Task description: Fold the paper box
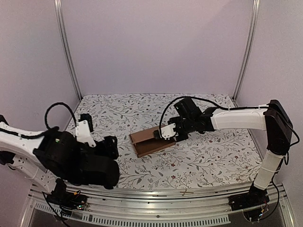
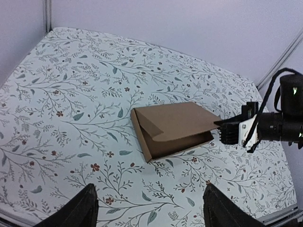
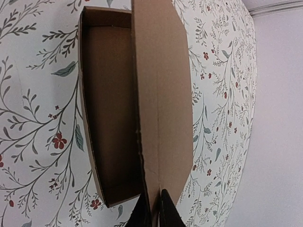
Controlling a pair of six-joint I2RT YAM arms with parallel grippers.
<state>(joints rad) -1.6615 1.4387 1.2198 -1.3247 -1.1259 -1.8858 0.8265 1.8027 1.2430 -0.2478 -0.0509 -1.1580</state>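
Note:
The paper box (image 1: 150,142) is brown cardboard lying at the middle of the flowered table, a shallow tray with its lid (image 2: 177,120) raised at a slant. My right gripper (image 1: 164,132) is shut on the lid's right edge. In the right wrist view its two black fingertips (image 3: 166,213) pinch the cardboard lid (image 3: 163,94), and the open tray (image 3: 109,113) shows to the left. My left gripper (image 2: 149,208) stands wide open with nothing between its fingers, near the table's front, well apart from the box (image 2: 173,127). In the top view it (image 1: 111,146) sits left of the box.
A flowered cloth (image 1: 208,156) covers the table. Pale walls with metal posts (image 1: 67,47) close the back and sides. A metal rail (image 1: 156,194) runs along the near edge, where both arm bases stand.

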